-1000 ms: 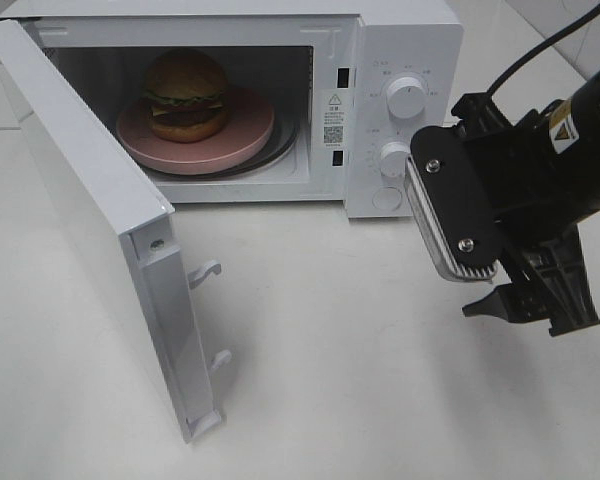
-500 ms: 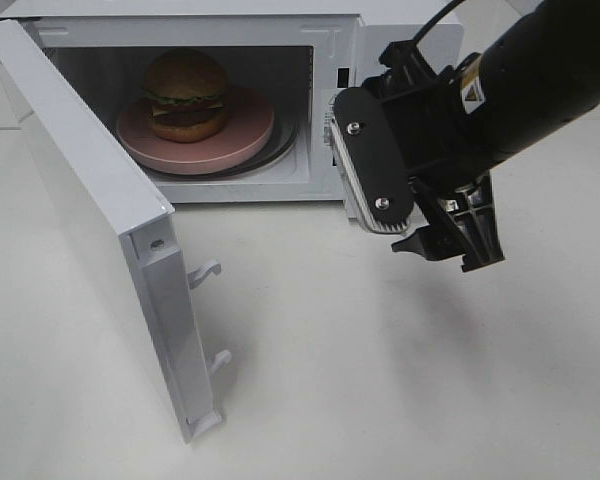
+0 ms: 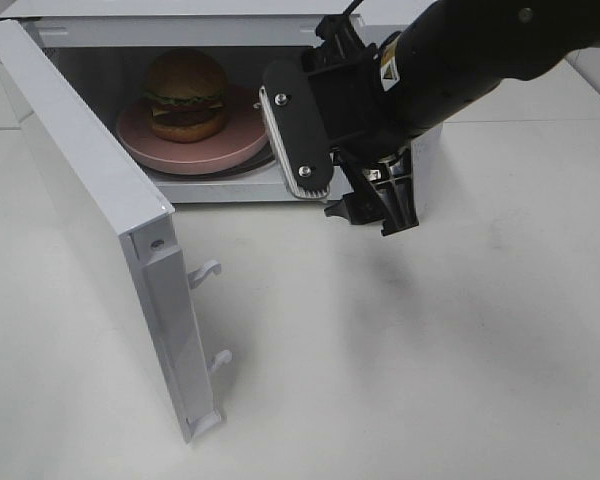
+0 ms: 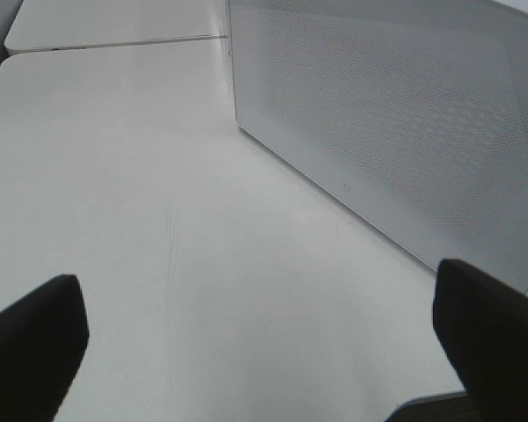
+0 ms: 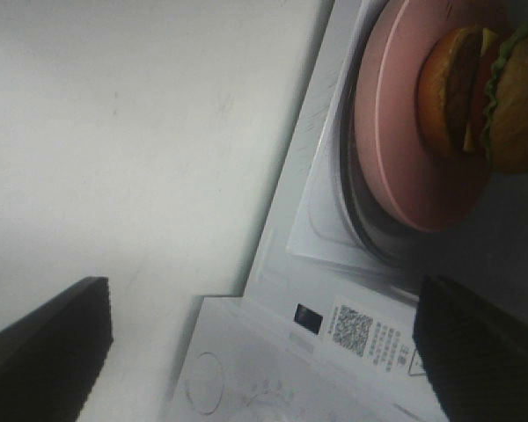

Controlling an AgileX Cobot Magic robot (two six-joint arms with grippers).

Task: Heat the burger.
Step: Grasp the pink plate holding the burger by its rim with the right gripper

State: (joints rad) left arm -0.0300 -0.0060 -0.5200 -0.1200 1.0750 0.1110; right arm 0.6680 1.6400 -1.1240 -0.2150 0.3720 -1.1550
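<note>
Sweeping leftward past the microwave's (image 3: pixel 230 192) front, the right end effector (image 3: pixel 368 208) is hanging wide and empty, while the burger (image 3: pixel 186 95) is sitting on its pink plate (image 3: pixel 242 140) inside; reaching in toward the burger is probably coming next.

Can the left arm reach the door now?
Probably yes: the door stands open, its outer face close ahead of the open left tool, with only table between.

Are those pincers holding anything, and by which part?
Nothing is held. The right pincer is open and empty by the microwave; the left pincer is open over the table. The burger sits on its pink plate.
</note>
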